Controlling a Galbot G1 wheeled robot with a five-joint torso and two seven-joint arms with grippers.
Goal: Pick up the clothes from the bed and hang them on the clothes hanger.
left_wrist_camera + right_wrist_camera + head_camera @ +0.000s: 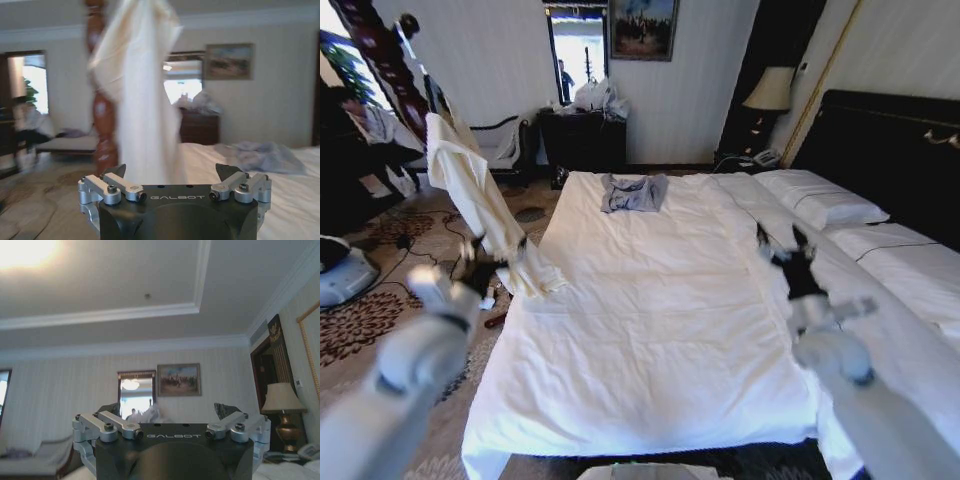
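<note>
Clothes hang off the red post beside the bed, tail near the left gripper. Looks thin and floppy, so I'd grab bunched fabric near the collar. Left's spread, empty; right gripper too, above the bed.

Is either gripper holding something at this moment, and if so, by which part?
Nothing is held. The left gripper is open before the hanging clothes; the right gripper is open above the bed.
</note>
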